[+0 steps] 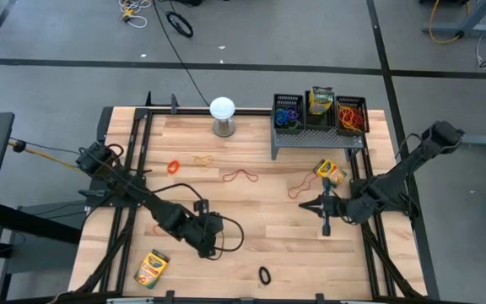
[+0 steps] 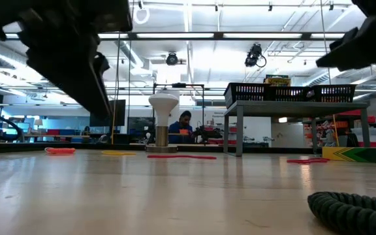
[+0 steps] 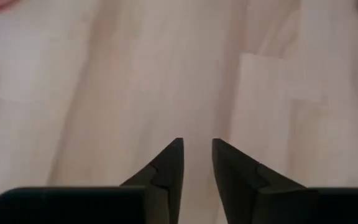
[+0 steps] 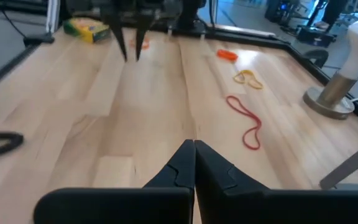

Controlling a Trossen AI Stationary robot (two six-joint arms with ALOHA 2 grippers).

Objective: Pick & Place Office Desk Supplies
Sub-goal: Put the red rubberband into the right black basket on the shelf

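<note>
Three black mesh bins (image 1: 319, 114) are lined up on a grey riser (image 1: 317, 139), filled with blue bands, a crayon box and red-orange bands. The left gripper (image 3: 196, 155) is parted, empty, above bare wood. The right gripper (image 4: 194, 149) is shut, empty. Loose bands are scattered; a black band (image 2: 354, 210) is cropped.

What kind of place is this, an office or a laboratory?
Most likely a robotics lab set up like a desk. Two robot arms are mounted on a wooden table, the concrete floor has loose cables, and the low view shows a large hall with ceiling lights and a person at a bench.
</note>
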